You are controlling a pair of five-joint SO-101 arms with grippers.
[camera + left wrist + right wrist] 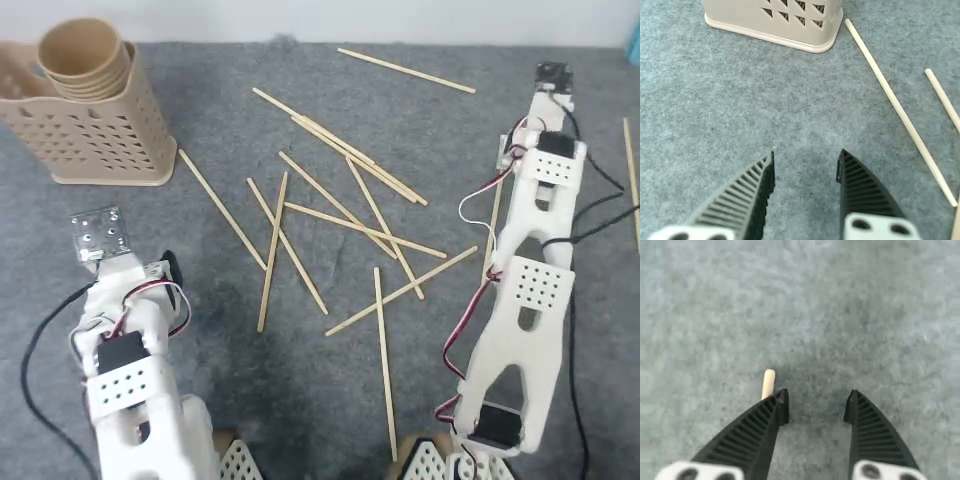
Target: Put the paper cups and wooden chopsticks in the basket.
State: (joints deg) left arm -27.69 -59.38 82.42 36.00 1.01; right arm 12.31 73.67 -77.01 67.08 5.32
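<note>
A beige perforated basket (100, 135) stands at the back left with a stack of brown paper cups (85, 50) inside it. Several wooden chopsticks (340, 205) lie scattered and crossed over the middle of the grey carpet. My left gripper (806, 156) hovers open over bare carpet, a short way in front of the basket (785, 20), with one chopstick (897, 107) lying beside it. My right gripper (818, 392) is open above the carpet at the back right, nothing between its fingers; a chopstick end (769, 382) shows just outside one finger.
One chopstick (405, 70) lies alone at the back. Another chopstick (632, 180) lies near the right edge. The right arm (530, 280) stretches along the right side, trailing cables. The left arm (125, 360) sits at the front left.
</note>
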